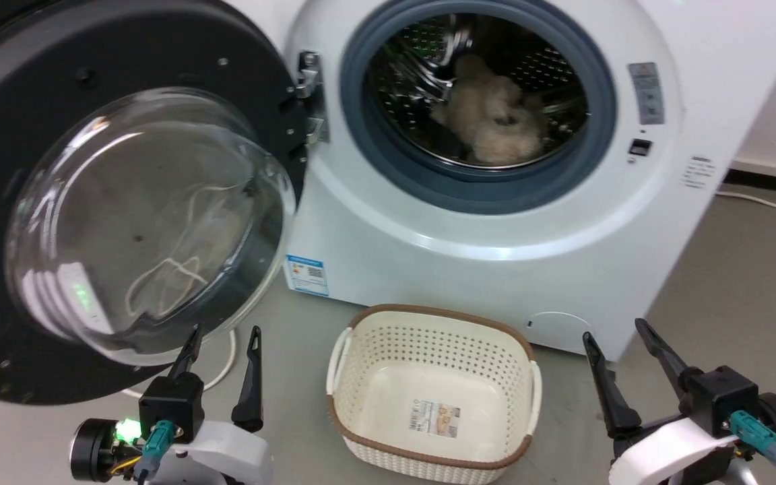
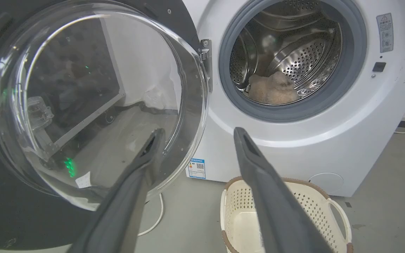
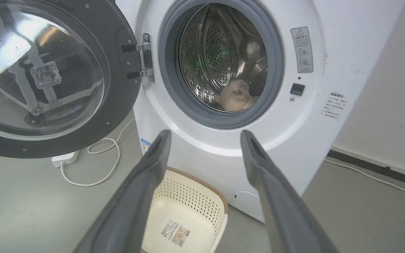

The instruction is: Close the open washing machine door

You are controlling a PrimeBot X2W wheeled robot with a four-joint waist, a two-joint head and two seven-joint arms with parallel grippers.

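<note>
The washing machine door (image 1: 125, 202) (image 2: 83, 105) (image 3: 47, 77) stands swung wide open to the left of the white washing machine (image 1: 496, 256), its black rim and bulging clear glass bowl facing me, hinged at its right side. Beige fluffy laundry (image 1: 489, 114) lies inside the steel drum. My left gripper (image 1: 223, 340) (image 2: 195, 137) is open and empty, low at the left, fingertips just below the door's glass. At the lower right my right gripper (image 1: 617, 330) (image 3: 206, 137) is open too, holding nothing, in front of the machine's lower right corner.
An empty cream perforated basket (image 1: 347, 364) (image 2: 339, 218) (image 3: 220, 207) stands on the grey floor before the machine, between the grippers. A white cable (image 3: 93, 175) and a small white box (image 3: 63, 160) lie on the floor under the door. A wall runs at the right.
</note>
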